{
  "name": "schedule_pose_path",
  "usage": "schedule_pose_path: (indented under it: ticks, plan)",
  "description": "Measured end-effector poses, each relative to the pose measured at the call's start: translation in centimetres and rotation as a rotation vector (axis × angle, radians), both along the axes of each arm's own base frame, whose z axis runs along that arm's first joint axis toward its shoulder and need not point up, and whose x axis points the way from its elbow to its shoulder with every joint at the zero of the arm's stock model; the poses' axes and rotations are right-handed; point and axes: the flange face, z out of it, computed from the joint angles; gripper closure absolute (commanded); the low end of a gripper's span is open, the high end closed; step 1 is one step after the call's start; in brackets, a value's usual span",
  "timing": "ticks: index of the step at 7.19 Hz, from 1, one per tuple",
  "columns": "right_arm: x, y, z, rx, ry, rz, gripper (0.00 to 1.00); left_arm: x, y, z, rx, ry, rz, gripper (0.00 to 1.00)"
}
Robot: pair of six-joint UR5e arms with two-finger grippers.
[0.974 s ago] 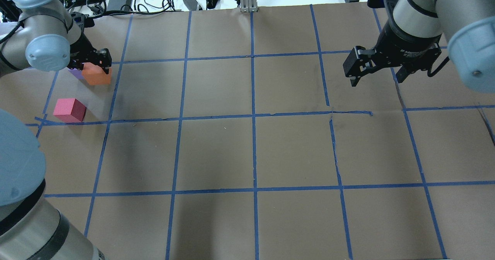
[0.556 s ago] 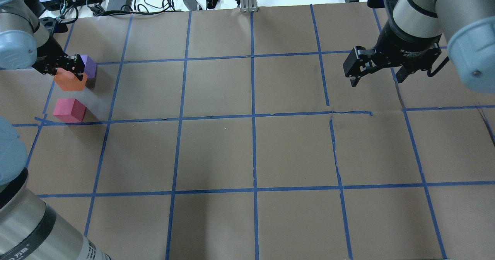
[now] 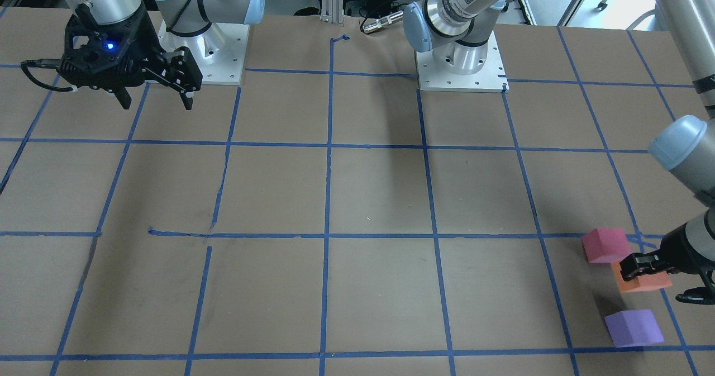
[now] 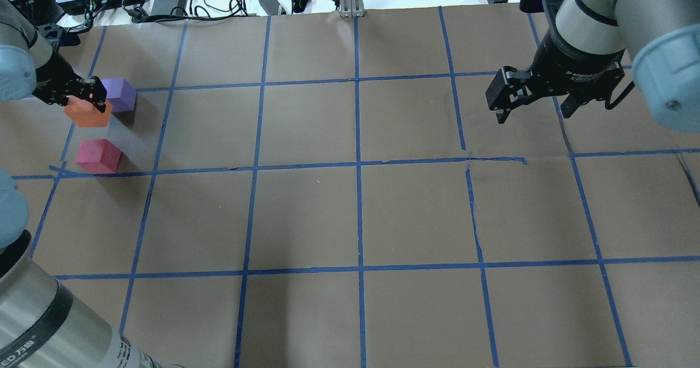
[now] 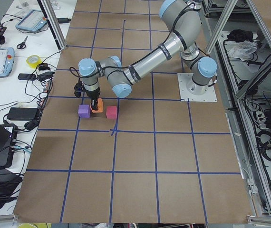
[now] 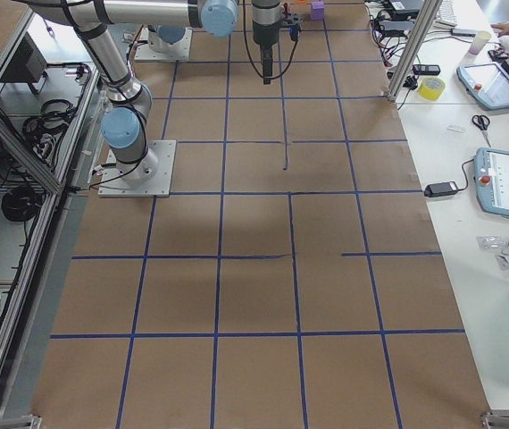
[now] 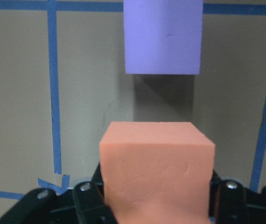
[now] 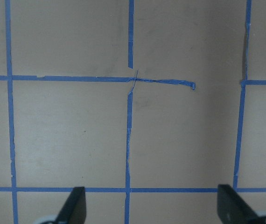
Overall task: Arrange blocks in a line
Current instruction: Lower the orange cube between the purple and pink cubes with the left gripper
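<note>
Front-facing view: the left pincer (image 3: 663, 281) is clamped on the orange block (image 3: 642, 284). The pinkish-red block (image 3: 606, 246) lies at its 11 o'clock and the purple block (image 3: 634, 327) at its 6 o'clock. The orange one is held clear of the counter (image 3: 357, 197). The right pincer (image 3: 157, 101) hangs spread wide and empty, well apart

Overhead view: the three read as a bent line, with orange out toward 9 o'clock. I judge that setting it down, letting go and perhaps straightening are left

Left side view: the blocks sit near the counter's cable-side edge at 9 o'clock, with wide bare room at 3 and 6 o'clock

Right side view: the blocks are too small to judge

Left wrist view: purple lies at 12 o'clock of the gripped orange, with bare counter between them

Right wrist view: only taped counter shows between the parted fingers
</note>
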Motion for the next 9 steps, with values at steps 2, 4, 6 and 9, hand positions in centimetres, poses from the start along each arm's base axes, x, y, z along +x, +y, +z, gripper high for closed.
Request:
schedule_pose_path:
  ticks: [2, 4, 6, 9]
  plan:
    - [-0.1, 0.1, 0.1, -0.002, 0.009, -0.001, 0.00, 0.2, -0.4, -1.2, -0.012, -0.001, -0.074, 1.00]
    - [-0.1, 0.1, 0.1, -0.002, 0.011, 0.000, 0.00, 0.2, -0.6, -2.2, -0.011, 0.000, -0.096, 1.00]
    - [-0.1, 0.1, 0.1, -0.001, 0.012, 0.000, 0.00, 0.1, -0.4, -3.4, 0.003, 0.009, -0.095, 1.00]
    - [-0.1, 0.0, 0.0, 0.000, 0.012, 0.000, 0.00, 0.2, -0.4, -5.0, 0.005, 0.005, -0.096, 1.00]
